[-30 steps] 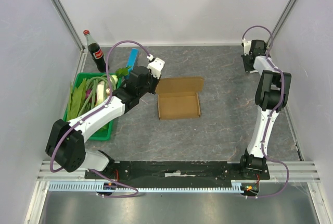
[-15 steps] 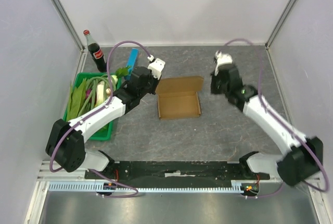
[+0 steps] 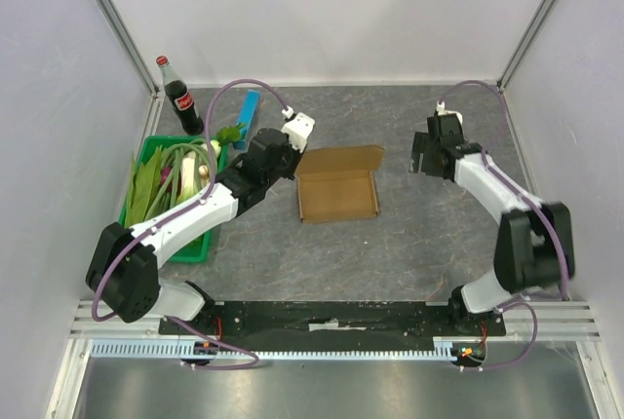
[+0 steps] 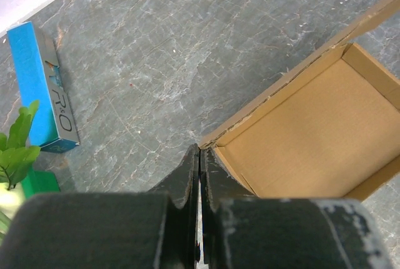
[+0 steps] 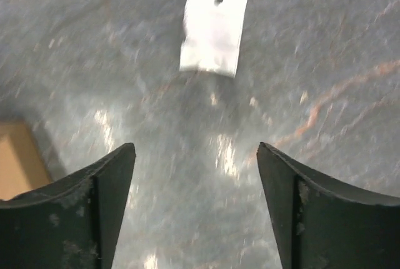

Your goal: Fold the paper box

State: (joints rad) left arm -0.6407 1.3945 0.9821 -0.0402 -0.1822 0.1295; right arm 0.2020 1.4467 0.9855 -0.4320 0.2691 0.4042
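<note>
Lying centred on the worktop [image 3: 419, 253], the box [image 3: 336, 197], a thin brown tray with its far lid upright, looks light and easily creased, best taken by a flap edge; the left end effector [image 4: 199, 156] is together at its far-left corner, the right end effector [image 5: 195, 162] apart, empty.

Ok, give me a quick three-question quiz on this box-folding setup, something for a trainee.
1. True or false: the right gripper is clamped on the paper box.
2. Where on the box is the left gripper? A: its far corner on the left arm's side. B: its near corner on the right arm's side. C: the middle of its floor.
3. Are the left gripper's jaws open or shut?
Key: 1 false, it is open, beside the box; 2 A; 3 shut.
</note>
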